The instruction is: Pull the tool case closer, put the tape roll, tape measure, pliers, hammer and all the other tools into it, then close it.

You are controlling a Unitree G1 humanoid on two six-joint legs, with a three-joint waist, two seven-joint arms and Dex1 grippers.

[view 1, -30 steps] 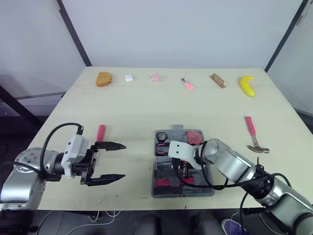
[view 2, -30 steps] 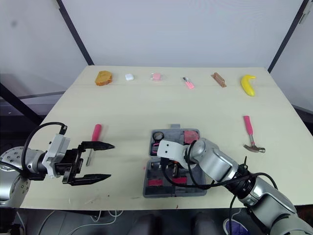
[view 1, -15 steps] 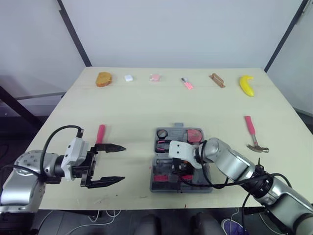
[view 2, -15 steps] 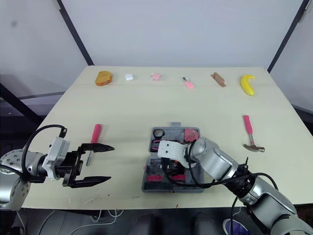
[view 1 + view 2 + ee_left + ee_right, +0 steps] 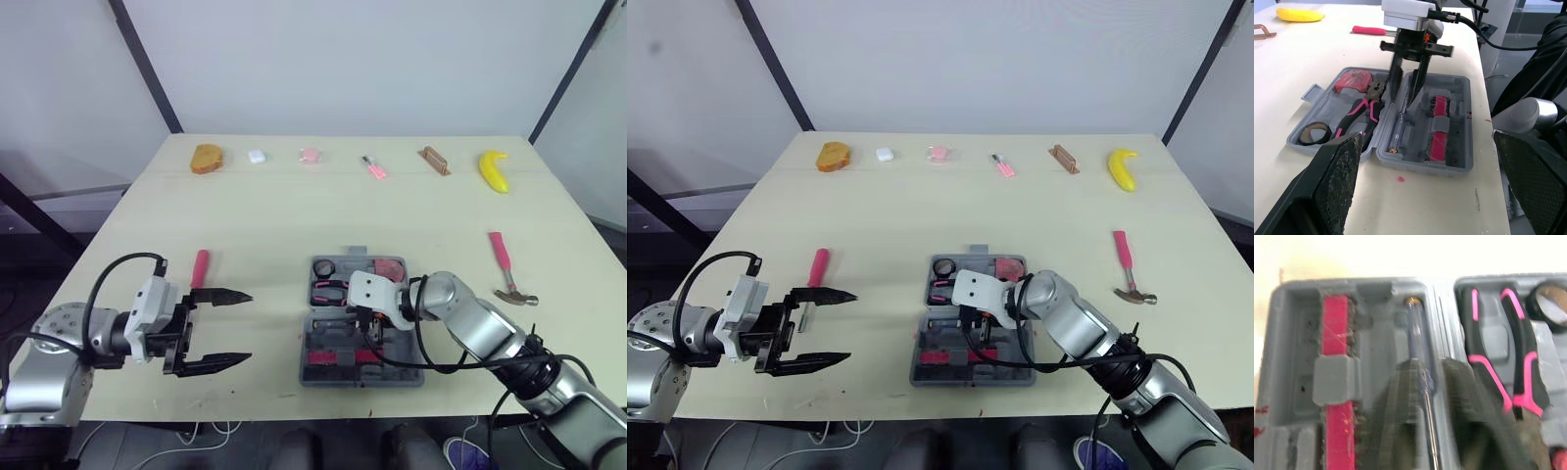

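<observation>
- Near the table's front edge, the grey plastic tool case [image 5: 1462,147] lies open; the right gripper [image 5: 1400,102] hangs over it.
- Right wrist view: its fingers [image 5: 1398,401] sit slightly apart, one each side of a thin see-through screwdriver [image 5: 1417,328].
- Left gripper [image 5: 249,326], near left, is spread wide.
- Pink-handled hammer [image 5: 505,262] lies well right of the case.

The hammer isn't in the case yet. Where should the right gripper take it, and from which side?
Probably the hammer by its pink handle, mid-length, from straight above, closing across it. It lies flat on the table, handle running away from the robot, metal head nearest, nothing beside it.
</observation>
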